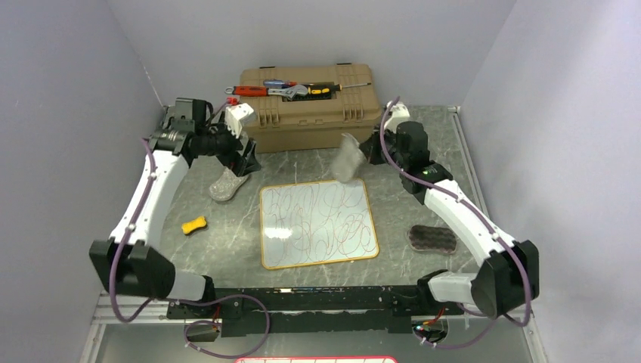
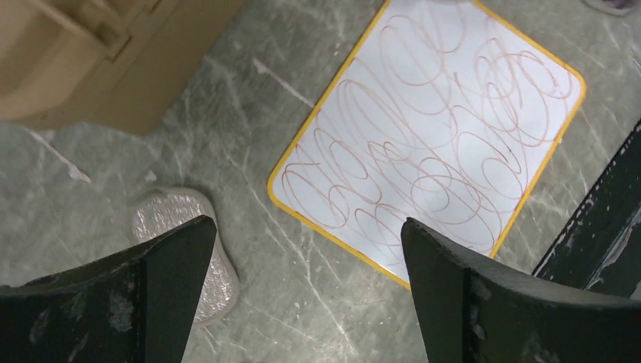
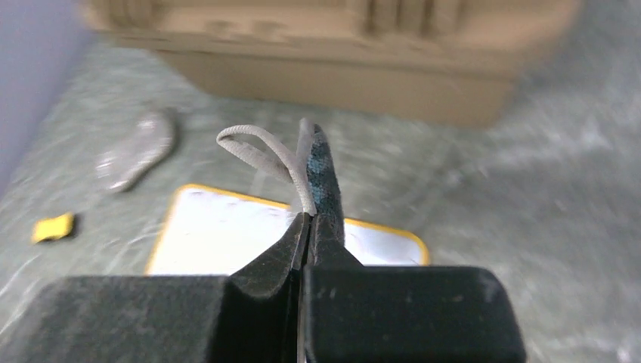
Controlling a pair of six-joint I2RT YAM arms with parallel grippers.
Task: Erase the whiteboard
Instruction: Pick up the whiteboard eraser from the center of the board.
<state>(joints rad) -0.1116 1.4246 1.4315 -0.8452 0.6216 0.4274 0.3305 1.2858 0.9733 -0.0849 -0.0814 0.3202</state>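
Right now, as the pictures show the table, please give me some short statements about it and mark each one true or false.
1. The whiteboard is covered with scribbles. True.
2. The right jaws are shut on a grey cloth. True.
3. The left jaws hold the yellow sponge. False: they stand open and empty, and the sponge lies on the table, apart from them.
4. The tan toolbox is open. False: its lid is shut, with tools lying on it.
5. The dark pad lies on the table, on the right arm's side of the whiteboard. True.
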